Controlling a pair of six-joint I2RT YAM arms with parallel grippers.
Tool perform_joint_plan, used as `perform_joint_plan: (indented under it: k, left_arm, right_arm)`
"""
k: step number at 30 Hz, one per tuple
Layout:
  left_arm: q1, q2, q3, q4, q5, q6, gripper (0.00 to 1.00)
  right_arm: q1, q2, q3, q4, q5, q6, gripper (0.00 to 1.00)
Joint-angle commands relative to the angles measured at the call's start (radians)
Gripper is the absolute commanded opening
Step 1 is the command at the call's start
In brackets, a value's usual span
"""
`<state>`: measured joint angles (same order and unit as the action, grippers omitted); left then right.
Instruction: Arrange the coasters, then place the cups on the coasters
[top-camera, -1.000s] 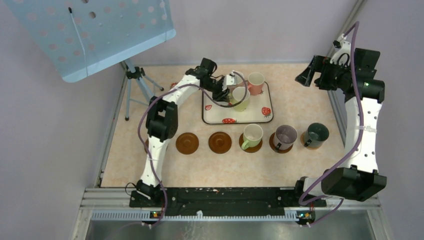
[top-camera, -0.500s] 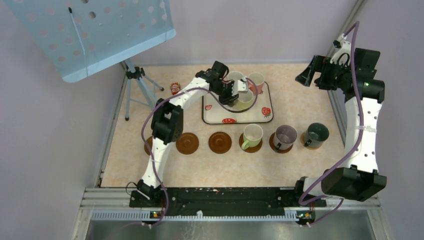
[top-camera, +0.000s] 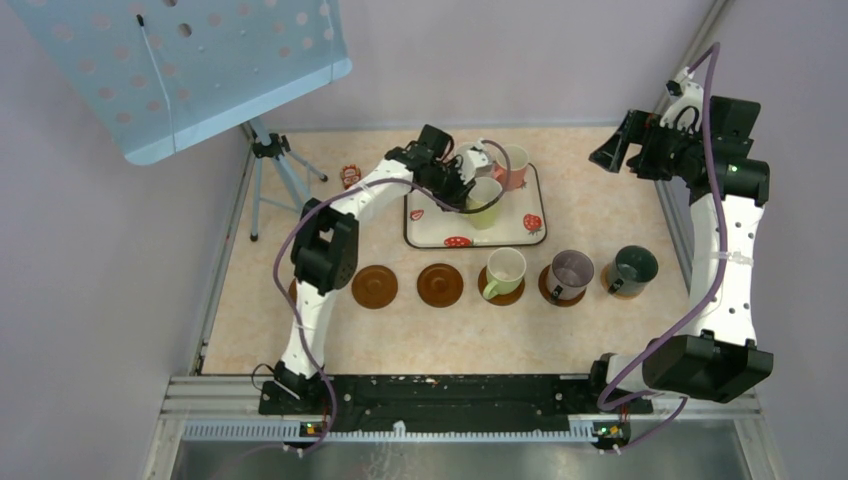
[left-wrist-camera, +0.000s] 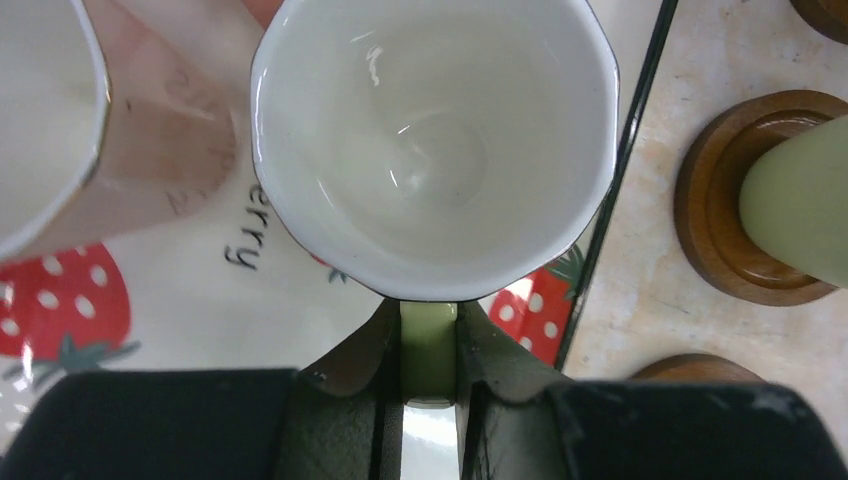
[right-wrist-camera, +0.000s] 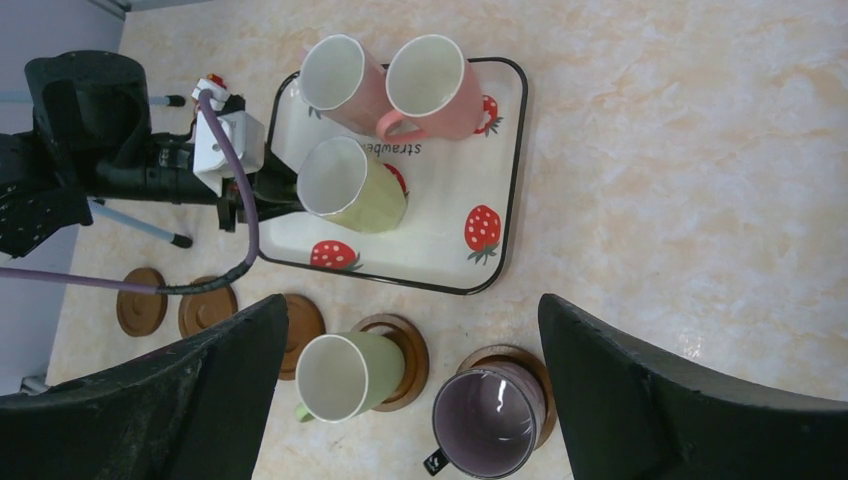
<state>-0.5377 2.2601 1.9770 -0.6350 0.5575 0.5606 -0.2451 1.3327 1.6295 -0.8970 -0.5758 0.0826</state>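
Since a second ago the left arm has reached further over the tray (right-wrist-camera: 445, 215), and the left gripper (left-wrist-camera: 430, 335) has closed: its black fingers now pinch the handle of a glossy light green cup (left-wrist-camera: 430, 150), white inside with a faceted rim. Whether that cup rests on the tray or is lifted clear, I cannot tell. The tray is a white rounded rectangle, dark-edged, printed with strawberries.

The right gripper (right-wrist-camera: 410, 315) hangs spread wide and holds nothing.

Six cups: the held one and two pink cups (right-wrist-camera: 345, 80) on the tray, and three standing on coasters: green (top-camera: 503, 270), purple-grey (top-camera: 571, 270) and dark green (top-camera: 634, 268).

Six round brown ringed coasters: three under cups, mostly covered, and three bare (right-wrist-camera: 208, 310), one partly behind a finger.
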Motion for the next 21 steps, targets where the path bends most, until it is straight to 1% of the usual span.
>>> perform_joint_plan:
  k: [1,3,6,7,11,14,15,17,21]
  left_arm:
    - [0.004,-0.221,-0.121,0.146,-0.03,-0.207,0.0]
    - [0.005,-0.309,-0.222,0.235,-0.073,-0.273,0.0]
    - [0.006,-0.45,-0.387,0.373,-0.125,-0.331,0.0]
    - [0.007,-0.503,-0.43,0.393,-0.139,-0.352,0.0]
    - [0.007,-0.658,-0.563,0.393,-0.152,-0.425,0.0]
    - [0.001,-0.79,-0.709,0.427,-0.185,-0.463,0.0]
    - [-0.002,-0.834,-0.782,0.439,-0.196,-0.467,0.0]
    - [-0.006,-0.92,-0.874,0.454,-0.205,-0.467,0.0]
    - [-0.01,-1.058,-1.008,0.474,-0.191,-0.464,0.0]
  right_arm:
    - [-0.011,-0.031,-0.005,0.044,-0.026,0.018,0.93]
    - [-0.011,-0.036,-0.012,0.048,-0.03,0.025,0.93]
    - [-0.011,-0.047,-0.028,0.056,-0.034,0.035,0.92]
    - [-0.011,-0.05,-0.033,0.056,-0.036,0.036,0.92]
    - [-0.011,-0.064,-0.048,0.056,-0.035,0.035,0.92]
    - [-0.011,-0.072,-0.062,0.053,-0.038,0.036,0.92]
    - [-0.011,-0.074,-0.065,0.052,-0.041,0.04,0.91]
    - [-0.011,-0.081,-0.074,0.056,-0.045,0.044,0.91]
    - [-0.01,-0.098,-0.097,0.065,-0.047,0.049,0.91]
